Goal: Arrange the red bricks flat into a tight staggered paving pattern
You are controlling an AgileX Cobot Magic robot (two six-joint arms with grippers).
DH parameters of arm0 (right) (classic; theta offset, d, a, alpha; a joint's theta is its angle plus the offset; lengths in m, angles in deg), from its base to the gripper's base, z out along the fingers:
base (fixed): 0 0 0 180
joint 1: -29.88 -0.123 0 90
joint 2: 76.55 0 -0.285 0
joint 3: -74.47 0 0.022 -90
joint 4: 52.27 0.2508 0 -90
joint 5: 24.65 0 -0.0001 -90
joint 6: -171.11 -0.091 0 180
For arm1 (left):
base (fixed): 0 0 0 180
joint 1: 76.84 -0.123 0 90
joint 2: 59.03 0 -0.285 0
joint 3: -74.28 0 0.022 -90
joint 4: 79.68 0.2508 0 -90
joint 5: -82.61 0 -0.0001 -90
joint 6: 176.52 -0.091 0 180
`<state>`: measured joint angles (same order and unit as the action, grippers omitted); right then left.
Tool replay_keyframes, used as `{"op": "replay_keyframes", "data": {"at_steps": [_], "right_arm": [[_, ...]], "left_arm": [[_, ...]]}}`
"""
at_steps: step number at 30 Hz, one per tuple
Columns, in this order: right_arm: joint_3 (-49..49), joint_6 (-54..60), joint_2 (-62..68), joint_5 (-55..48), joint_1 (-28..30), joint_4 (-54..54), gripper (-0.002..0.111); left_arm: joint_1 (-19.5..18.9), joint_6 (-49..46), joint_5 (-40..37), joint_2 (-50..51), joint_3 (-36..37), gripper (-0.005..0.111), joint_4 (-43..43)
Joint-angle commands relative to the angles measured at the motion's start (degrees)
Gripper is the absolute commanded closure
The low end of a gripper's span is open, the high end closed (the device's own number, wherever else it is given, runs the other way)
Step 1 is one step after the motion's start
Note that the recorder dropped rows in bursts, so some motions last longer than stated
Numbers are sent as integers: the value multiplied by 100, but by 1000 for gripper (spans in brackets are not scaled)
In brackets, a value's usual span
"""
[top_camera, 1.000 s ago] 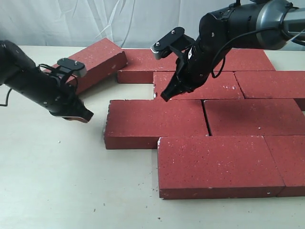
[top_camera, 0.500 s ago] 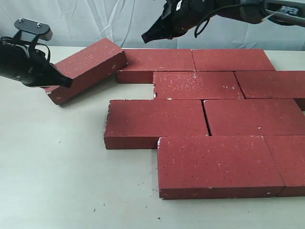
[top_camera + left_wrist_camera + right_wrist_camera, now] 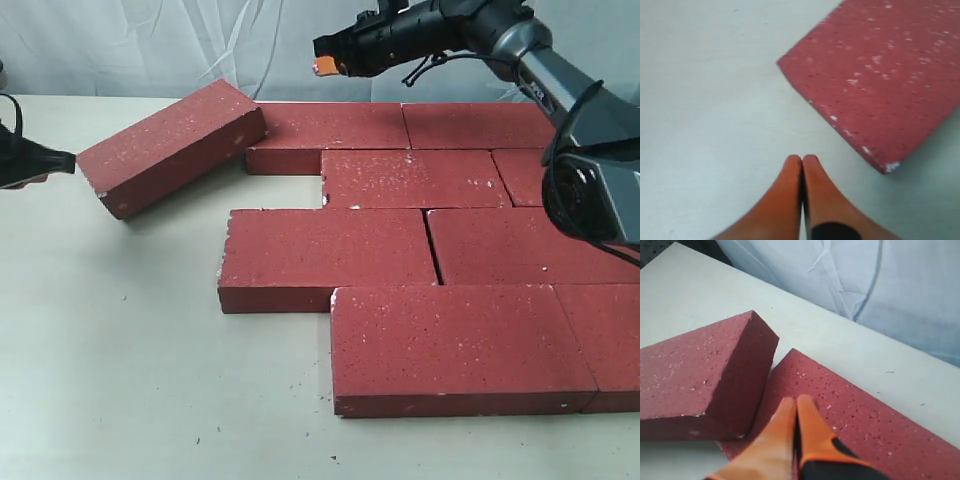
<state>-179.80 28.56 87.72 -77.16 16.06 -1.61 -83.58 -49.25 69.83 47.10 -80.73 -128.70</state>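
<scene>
Surroundings: pale table (image 3: 120, 350), scattered with dark grit; white curtain (image 3: 150, 40) behind. Nothing stands between my claws and the work.

Bricks (image 3: 460, 345): eight lie flat in four staggered rows on the right half of the table. A thin gap shows between the two in the third row. They are dark red, grainy and white-speckled, with chipped pale corners. The loose brick (image 3: 170, 145) lies skewed at the back left, one end touching the leftmost back-row brick.

Left claw (image 3: 60, 160): orange fingers (image 3: 790, 190) pressed together, empty, apart from the loose brick's near end. Right claw (image 3: 325, 62): pressed together, empty, held high above the back row.

Change: half a second ago my left claw was at the loose brick; it has since drawn back to the left. The brick has not moved.
</scene>
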Motion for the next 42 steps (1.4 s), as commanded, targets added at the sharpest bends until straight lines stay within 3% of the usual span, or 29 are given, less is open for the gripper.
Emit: {"op": "replay_keyframes", "data": {"at_steps": [1, 6, 9, 10, 16, 20, 23, 25, 27, 28, 33, 39, 42], "right_arm": [[-199, 723, 302, -59, -24, 886, 109], [-199, 1382, 262, -729, 49, 786, 109], [-199, 887, -15, -1271, 242, 377, 109], [-199, 930, -161, -1736, 242, 62, 109], [-183, -75, -749, -1746, -116, -2505, 109], [-112, -597, -911, -1746, -181, -3107, 109], [401, -666, -1295, -1746, -181, -3120, 109], [1204, -532, -1696, -1746, -181, -3120, 109], [2077, -226, -2162, -1746, -181, -2897, 109], [2441, -86, -2375, -1746, -181, -2740, 109], [4650, 783, -3762, -1088, -181, -1706, 109], [7532, 2318, -5306, -72, -415, -567, 109], [8398, 2976, -5863, 770, -600, -360, 109]], "left_arm": [[-114, 24, 74, 455, 55, 107, -331], [-114, 24, -31, 1109, -122, 107, -377], [-114, 12, -21, 1121, -175, 107, -378], [-114, 12, -21, 1121, -176, 107, -378], [-114, 12, -55, 994, -235, 107, -208], [-126, -15, -171, 322, -262, 107, -195], [-116, -15, -290, -149, -262, 107, -195], [-13, -15, 256, -228, -359, 107, -226], [125, -15, 1044, -137, -734, 107, -457], [135, -27, 972, -8, -983, 107, -416], [149, -6, -1497, 1227, -3252, 107, -120], [238, 1119, -1778, 2609, -5037, 107, 936], [320, 1681, -2326, 3288, -6023, 107, 1655]]}}
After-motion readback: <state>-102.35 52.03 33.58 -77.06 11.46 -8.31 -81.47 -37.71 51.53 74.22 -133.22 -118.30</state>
